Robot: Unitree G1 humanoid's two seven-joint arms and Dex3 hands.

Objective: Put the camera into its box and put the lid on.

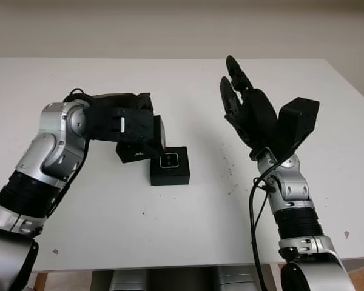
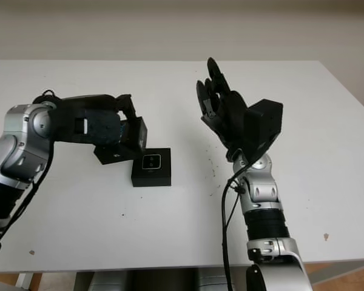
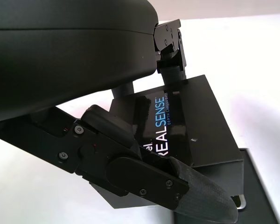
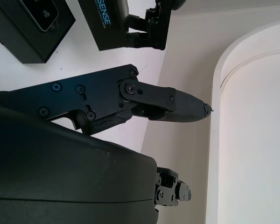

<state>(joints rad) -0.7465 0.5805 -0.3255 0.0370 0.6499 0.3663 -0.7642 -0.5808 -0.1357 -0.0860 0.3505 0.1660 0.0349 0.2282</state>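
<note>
A pale wall backs the white table (image 1: 188,218). The raised right hand (image 1: 250,113) holds nothing. The left hand (image 1: 130,124) grips the black lid (image 3: 186,121) just beside the box (image 1: 170,173), where the camera (image 1: 169,160) sits.

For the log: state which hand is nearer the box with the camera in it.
Left. The left hand holds the lid right beside the box; the right hand is raised, open, well away.

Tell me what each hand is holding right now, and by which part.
The left hand grips the lid by its opposite side walls, just beside the open box with the camera inside. The right hand is open, raised above the table.
</note>
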